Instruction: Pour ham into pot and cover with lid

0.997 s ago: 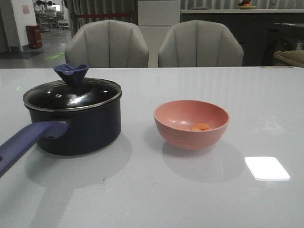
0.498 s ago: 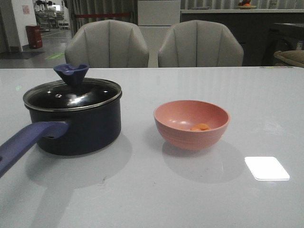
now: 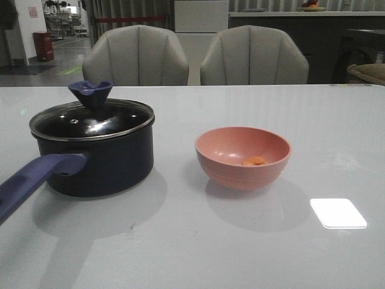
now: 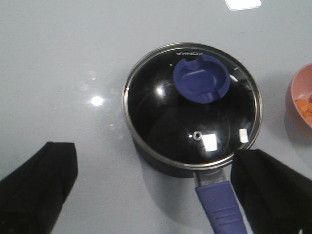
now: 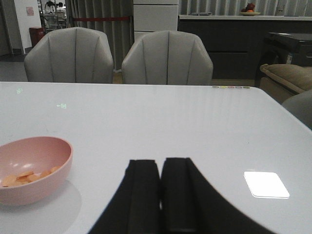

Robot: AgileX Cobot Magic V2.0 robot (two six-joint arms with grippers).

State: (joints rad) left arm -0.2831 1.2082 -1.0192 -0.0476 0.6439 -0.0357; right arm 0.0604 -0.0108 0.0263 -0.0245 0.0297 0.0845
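Note:
The pot (image 3: 99, 162) stands on the left of the table, its purple-blue handle (image 3: 33, 177) pointing toward the front left. The lid (image 3: 90, 120) sits on the pot, knob (image 3: 90, 93) up. In the pink bowl (image 3: 243, 156) to its right lies the ham (image 3: 254, 161). My left gripper (image 4: 153, 155) hangs open above the pot, its fingers (image 4: 39, 185) wide apart and holding nothing; the lid (image 4: 192, 112) and handle (image 4: 219, 204) show below it. My right gripper (image 5: 160, 163) is shut and empty, well above the table to the right of the bowl (image 5: 31, 168).
Two grey chairs (image 3: 135, 57) stand behind the table's far edge. A bright light reflection (image 3: 338, 212) lies on the tabletop at the front right. The bowl's edge (image 4: 302, 97) shows at the side of the left wrist view.
Pot, lid, bowl and ham have not moved. A dark shape has come into the top left corner of the front view.

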